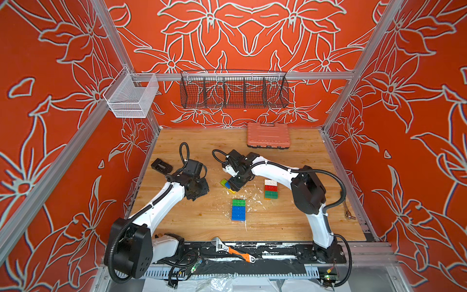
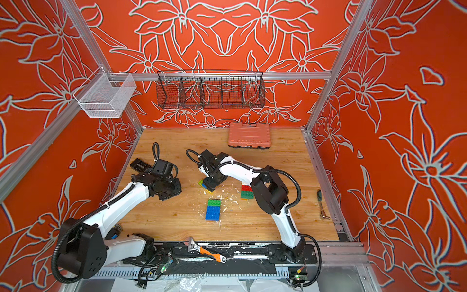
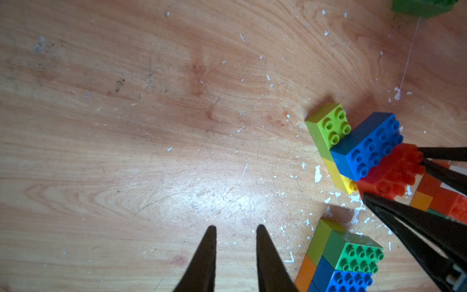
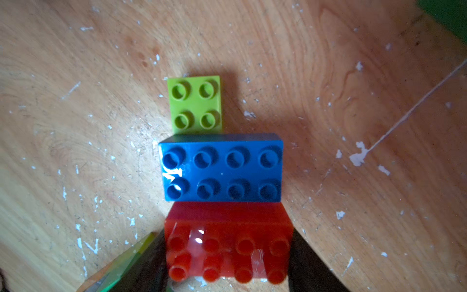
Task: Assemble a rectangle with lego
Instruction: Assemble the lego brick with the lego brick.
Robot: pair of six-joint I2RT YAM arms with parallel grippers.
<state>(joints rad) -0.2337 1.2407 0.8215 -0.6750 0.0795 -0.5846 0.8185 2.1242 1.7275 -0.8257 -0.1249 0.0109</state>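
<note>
My right gripper (image 4: 227, 255) is shut on a red lego brick (image 4: 227, 227), one finger on each short end. The red brick butts against a blue brick (image 4: 222, 168), with a lime brick (image 4: 194, 103) beyond it on the wooden table (image 1: 290, 222). From the left wrist view a yellow brick (image 3: 341, 179) lies under the blue one. A green-and-blue block (image 1: 238, 209) lies nearer the front. A white, red and green block (image 1: 271, 189) lies to the right. My left gripper (image 3: 236, 242) hovers open over bare wood, left of the bricks, holding nothing.
A salmon ribbed case (image 1: 268, 135) sits at the back of the table. An orange-handled wrench (image 1: 233, 250) lies on the front rail, and a small ratchet tool (image 1: 348, 213) by the right edge. A black block (image 1: 161, 166) rests at the left edge. White flecks litter the wood.
</note>
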